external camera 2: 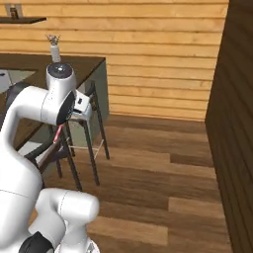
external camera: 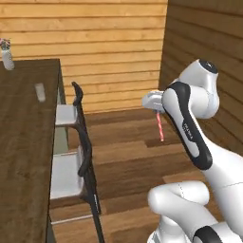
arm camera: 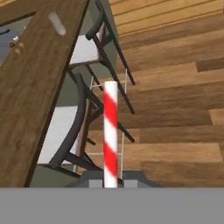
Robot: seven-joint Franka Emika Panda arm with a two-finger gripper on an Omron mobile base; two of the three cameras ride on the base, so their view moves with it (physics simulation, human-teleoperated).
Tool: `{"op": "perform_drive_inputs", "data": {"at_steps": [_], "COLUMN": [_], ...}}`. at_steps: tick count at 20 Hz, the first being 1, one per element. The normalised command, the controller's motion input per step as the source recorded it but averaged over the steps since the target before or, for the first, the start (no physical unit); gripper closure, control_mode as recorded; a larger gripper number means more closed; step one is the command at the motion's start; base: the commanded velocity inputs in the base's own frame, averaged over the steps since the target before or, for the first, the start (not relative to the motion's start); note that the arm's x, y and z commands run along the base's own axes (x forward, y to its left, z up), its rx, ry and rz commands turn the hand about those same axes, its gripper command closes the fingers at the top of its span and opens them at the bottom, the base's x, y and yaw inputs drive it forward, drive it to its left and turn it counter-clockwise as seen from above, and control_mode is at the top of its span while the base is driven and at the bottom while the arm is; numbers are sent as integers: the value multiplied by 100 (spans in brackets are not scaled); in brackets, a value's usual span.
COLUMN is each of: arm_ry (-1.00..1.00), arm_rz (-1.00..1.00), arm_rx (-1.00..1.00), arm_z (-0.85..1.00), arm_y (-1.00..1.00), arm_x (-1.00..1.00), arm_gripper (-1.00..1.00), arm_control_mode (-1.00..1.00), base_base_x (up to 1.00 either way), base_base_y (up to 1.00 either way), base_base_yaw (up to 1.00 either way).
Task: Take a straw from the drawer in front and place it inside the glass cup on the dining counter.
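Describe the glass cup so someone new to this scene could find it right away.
Start at the long dark wood dining counter along the left of the left base view. Partway along it, near the edge by the stools, stands the glass cup. It is clear and plain, unlike the white vase with flowers at the far end.

Out over the wood floor (external camera: 128, 142), the gripper (external camera: 157, 110) is closed on the top of the straw (external camera: 160, 126), which hangs nearly upright, well apart from the glass cup (external camera: 40, 92) standing on the dark tabletop (external camera: 23, 142) beside two bar stools (external camera: 76, 161).
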Motion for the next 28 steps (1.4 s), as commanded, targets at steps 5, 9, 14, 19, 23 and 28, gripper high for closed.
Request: {"op": "perform_drive_inputs", "data": {"at_steps": [5, 9, 14, 19, 23, 28], "arm_ry": [0, 0, 0, 0, 0, 0], "arm_rz": [0, 0, 0, 0, 0, 0], "arm_rx": [0, 0, 0, 0, 0, 0], "arm_z": [0, 0, 0, 0, 0, 0], "arm_y": [0, 0, 0, 0, 0, 0], "arm_x": [0, 0, 0, 0, 0, 0], "arm_gripper": [100, 100, 100, 100, 100, 100], "arm_control_mode": [100, 100, 100, 100, 100, 100], "base_base_x": [99, 73, 64, 50, 34, 23], "base_base_y": [-41, -85, -87, -95, -100, -100], "base_base_yaw": [55, 47, 47, 45, 41, 38]}}
